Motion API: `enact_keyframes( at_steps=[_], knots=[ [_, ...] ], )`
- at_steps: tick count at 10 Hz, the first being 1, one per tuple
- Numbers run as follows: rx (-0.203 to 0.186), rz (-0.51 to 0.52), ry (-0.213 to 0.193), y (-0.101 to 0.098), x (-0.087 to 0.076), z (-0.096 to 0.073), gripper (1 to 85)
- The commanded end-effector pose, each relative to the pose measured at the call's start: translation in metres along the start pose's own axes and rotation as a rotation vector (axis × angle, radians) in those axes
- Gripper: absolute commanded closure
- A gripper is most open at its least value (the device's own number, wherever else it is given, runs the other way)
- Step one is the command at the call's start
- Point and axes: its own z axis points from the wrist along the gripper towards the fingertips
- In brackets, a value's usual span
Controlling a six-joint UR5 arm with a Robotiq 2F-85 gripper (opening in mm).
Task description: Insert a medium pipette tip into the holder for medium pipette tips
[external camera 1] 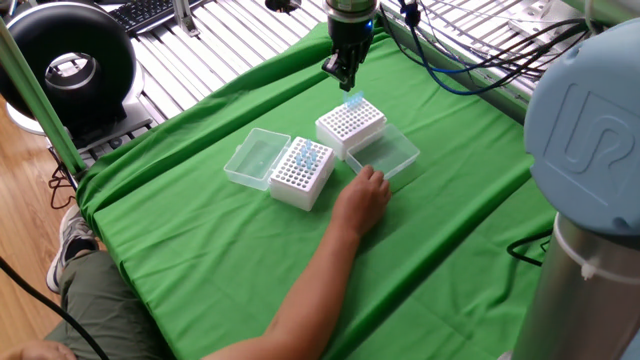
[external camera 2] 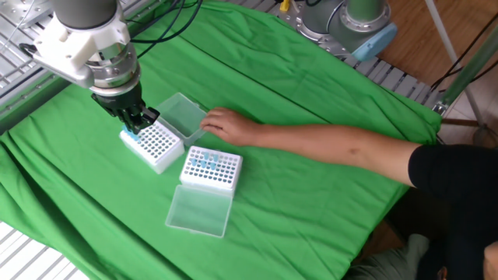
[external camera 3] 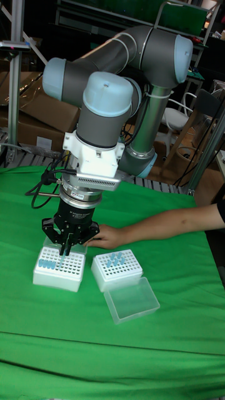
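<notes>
The white holder [external camera 1: 356, 124] [external camera 2: 158, 145] [external camera 3: 61, 269] for medium tips stands on the green cloth, its clear lid [external camera 1: 384, 155] folded open beside it. Several blue pipette tips stick up from the holder's corner row. My gripper [external camera 1: 342, 77] [external camera 2: 134, 124] [external camera 3: 64, 249] hangs just above that corner, holding a tip. Its fingers stand only narrowly apart with the thin blue tip between them.
A second white tip box [external camera 1: 303, 172] [external camera 2: 210, 169] [external camera 3: 117, 269] with several blue tips and an open clear lid [external camera 1: 255, 158] sits next to the holder. A person's hand [external camera 1: 362, 195] [external camera 2: 226, 124] [external camera 3: 109, 236] rests by the holder's lid, forearm stretched across the cloth.
</notes>
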Motion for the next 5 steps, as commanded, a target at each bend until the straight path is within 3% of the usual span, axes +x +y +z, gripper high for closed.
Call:
enact_keyframes(
  at_steps=[1,5],
  knots=[
    [-0.011,0.004,-0.008,0.0016,-0.0007,0.0,84.7],
    [-0.014,0.001,-0.012,0.0,0.0018,0.0035,84.7]
  ],
)
